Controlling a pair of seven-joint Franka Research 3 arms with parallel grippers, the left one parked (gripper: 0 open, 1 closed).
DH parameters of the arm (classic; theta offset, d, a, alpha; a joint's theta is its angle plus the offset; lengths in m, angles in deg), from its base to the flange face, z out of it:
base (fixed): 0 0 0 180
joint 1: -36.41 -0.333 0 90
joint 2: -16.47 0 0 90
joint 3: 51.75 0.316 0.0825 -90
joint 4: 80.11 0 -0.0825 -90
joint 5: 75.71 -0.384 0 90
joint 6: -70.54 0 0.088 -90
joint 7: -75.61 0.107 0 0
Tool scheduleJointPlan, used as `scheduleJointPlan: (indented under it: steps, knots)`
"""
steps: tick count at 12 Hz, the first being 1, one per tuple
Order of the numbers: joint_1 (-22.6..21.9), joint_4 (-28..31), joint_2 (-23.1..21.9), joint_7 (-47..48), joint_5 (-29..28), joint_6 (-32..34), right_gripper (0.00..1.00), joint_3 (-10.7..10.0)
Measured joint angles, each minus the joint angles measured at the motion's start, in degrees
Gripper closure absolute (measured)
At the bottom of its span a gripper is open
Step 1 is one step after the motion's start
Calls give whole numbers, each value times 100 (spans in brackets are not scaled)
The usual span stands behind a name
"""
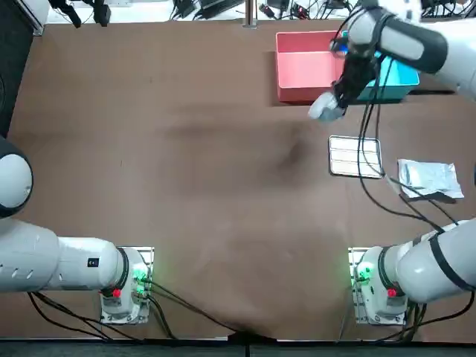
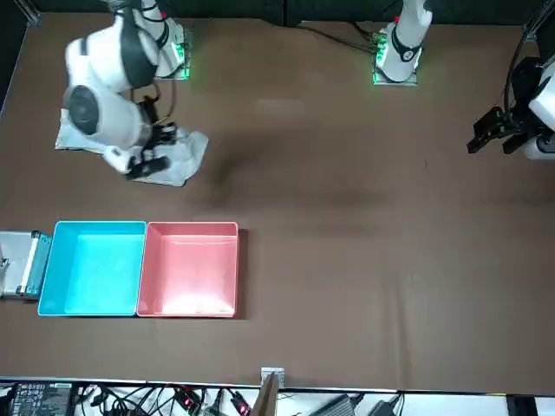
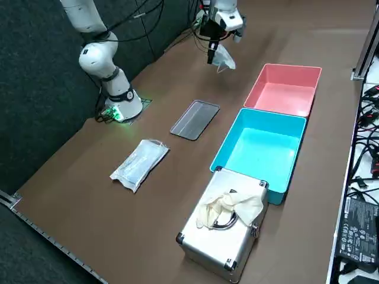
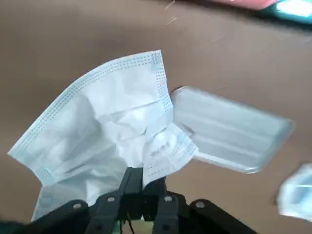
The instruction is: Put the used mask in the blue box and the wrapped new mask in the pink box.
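The used mask (image 4: pixel 107 126), a crumpled pale blue sheet, hangs from my right gripper (image 4: pixel 144 178), which is shut on its edge. In the top view the gripper (image 1: pixel 343 93) holds the mask (image 1: pixel 326 108) above the table, just in front of the pink box (image 1: pixel 301 94). The blue box (image 1: pixel 401 78) sits beside the pink one, partly hidden by my arm. Both boxes look empty in the side view: pink (image 3: pixel 284 89), blue (image 3: pixel 260 148). The wrapped new mask (image 1: pixel 429 178) lies flat on the table near the right edge.
A small grey tray (image 1: pixel 355 156) lies between the boxes and my base. A silver case (image 3: pixel 222 228) with a white cloth-like thing on its lid stands next to the blue box. Cables trail from my arm over the tray.
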Motion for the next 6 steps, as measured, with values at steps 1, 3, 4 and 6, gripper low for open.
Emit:
scheduleJointPlan:
  steps: [1,3,4,6]
  knots:
    - [255,-229,61,-123,185,34,99,-4]
    - [755,-706,283,-307,411,32,99,-9]
    - [1193,-1265,637,-362,461,14,99,-11]
    - [1490,-1802,1089,-362,466,-60,99,-12]
